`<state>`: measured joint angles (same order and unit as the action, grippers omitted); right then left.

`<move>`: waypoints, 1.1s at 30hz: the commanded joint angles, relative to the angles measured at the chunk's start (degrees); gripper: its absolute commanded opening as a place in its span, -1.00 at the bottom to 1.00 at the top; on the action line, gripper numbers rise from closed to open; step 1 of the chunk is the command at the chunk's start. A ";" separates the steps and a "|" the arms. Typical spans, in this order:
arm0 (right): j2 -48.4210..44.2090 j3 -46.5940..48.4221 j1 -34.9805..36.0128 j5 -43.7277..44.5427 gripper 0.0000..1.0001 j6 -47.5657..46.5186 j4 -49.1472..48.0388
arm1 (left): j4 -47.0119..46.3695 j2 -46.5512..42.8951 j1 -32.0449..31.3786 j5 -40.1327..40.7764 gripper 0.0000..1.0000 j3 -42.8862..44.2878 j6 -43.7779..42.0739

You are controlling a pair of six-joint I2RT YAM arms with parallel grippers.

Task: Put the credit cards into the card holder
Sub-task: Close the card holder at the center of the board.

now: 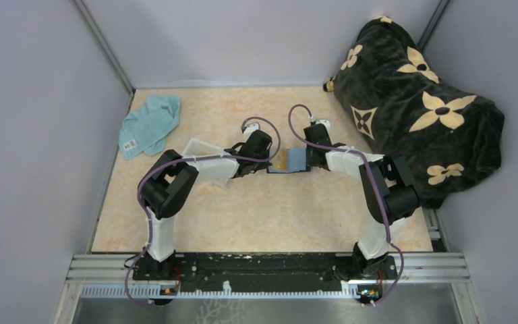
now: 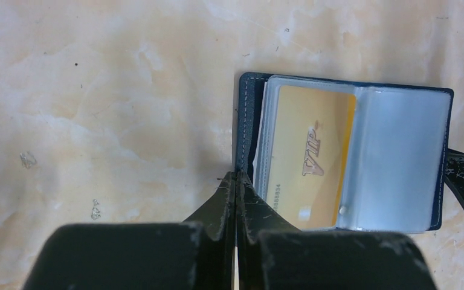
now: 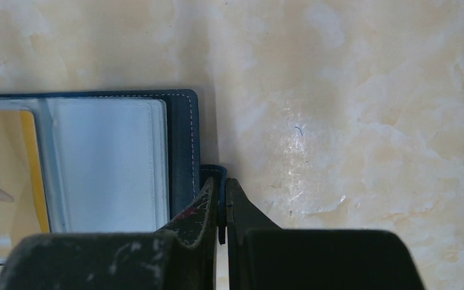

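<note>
The navy card holder (image 1: 297, 160) lies open on the table between my two grippers, its clear plastic sleeves facing up. An orange-yellow "VIP" credit card (image 2: 308, 154) sits inside the left sleeve; the right sleeve (image 2: 399, 157) looks empty. My left gripper (image 2: 237, 176) is shut on the holder's left navy edge (image 2: 246, 121). My right gripper (image 3: 220, 184) is shut on a small navy tab at the holder's right edge (image 3: 184, 145). The card also shows in the right wrist view (image 3: 3, 181). No other cards are in view.
A clear plastic tray (image 1: 195, 145) lies partly under my left arm. A teal cloth (image 1: 150, 123) lies at the back left. A big black blanket with cream flowers (image 1: 418, 101) fills the back right corner. Walls close in on the left, back and right.
</note>
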<state>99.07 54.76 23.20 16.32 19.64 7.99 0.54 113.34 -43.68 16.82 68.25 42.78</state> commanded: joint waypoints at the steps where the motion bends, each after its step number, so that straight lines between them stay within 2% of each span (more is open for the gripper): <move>1: -2.93 -0.22 0.71 -1.20 -1.00 0.25 -1.44 | 8.80 4.85 -0.18 -0.23 -1.00 -1.13 -1.93; 11: -8.10 5.84 4.14 -1.79 -1.00 -0.79 1.24 | 6.33 5.58 -0.13 -2.35 -1.00 -2.09 -2.22; 19: -3.91 12.98 9.58 -1.44 -1.00 -0.57 3.97 | 3.82 5.27 0.08 -4.22 -1.00 -4.37 -1.11; 33: 3.44 13.72 13.49 -4.49 -0.98 2.66 1.23 | -1.41 0.99 2.58 -7.52 -1.00 -12.49 3.93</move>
<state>101.36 66.52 35.29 13.17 21.10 10.96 -10.92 112.25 -41.71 12.05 61.25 45.54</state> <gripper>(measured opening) 0.031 0.006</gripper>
